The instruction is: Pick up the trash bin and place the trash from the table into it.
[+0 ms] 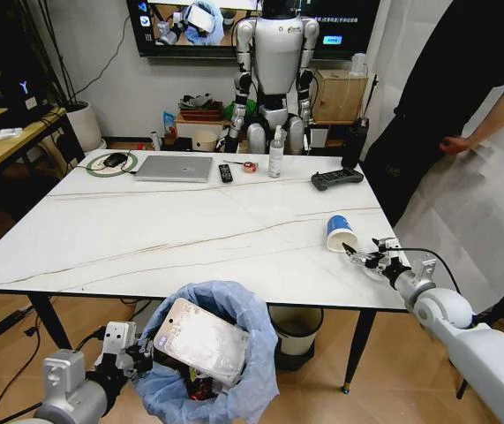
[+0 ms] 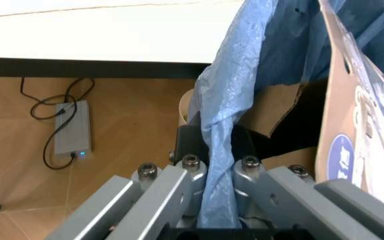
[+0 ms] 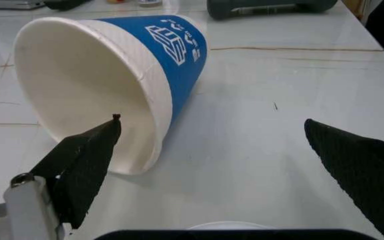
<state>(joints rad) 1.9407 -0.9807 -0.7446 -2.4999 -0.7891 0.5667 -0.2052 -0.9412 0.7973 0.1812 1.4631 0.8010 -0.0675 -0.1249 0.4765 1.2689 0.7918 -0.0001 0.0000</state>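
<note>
1. The small round trash bin point(image 1: 206, 353), lined with a crinkly light-blue plastic bag, is held below the near edge of the white marble-look table point(image 1: 146, 230); its body is mostly hidden by the bag, and its lower part is cut off by the frame
2. The left gripper point(image 1: 139, 355) is seen at the bin's left side; in the left wrist view the left gripper point(image 2: 215, 172) is closed on a fold of the blue bag at the rim
3. Trash is seen inside the bin: a clear packet on torn brown cardboard point(image 1: 203, 340) leans out of the opening, and something red beneath it is too hidden to be identified
4. A blue-and-white paper cup point(image 1: 341, 232) lies on its side on the table near the right front corner, with its mouth turned towards the right gripper point(image 1: 358, 257)
5. In the right wrist view the right gripper point(image 3: 212, 145) is seen with its black fingers spread wide, one fingertip point(image 3: 95, 150) before the cup's mouth point(image 3: 92, 90); whether it touches the rim cannot be told
</note>
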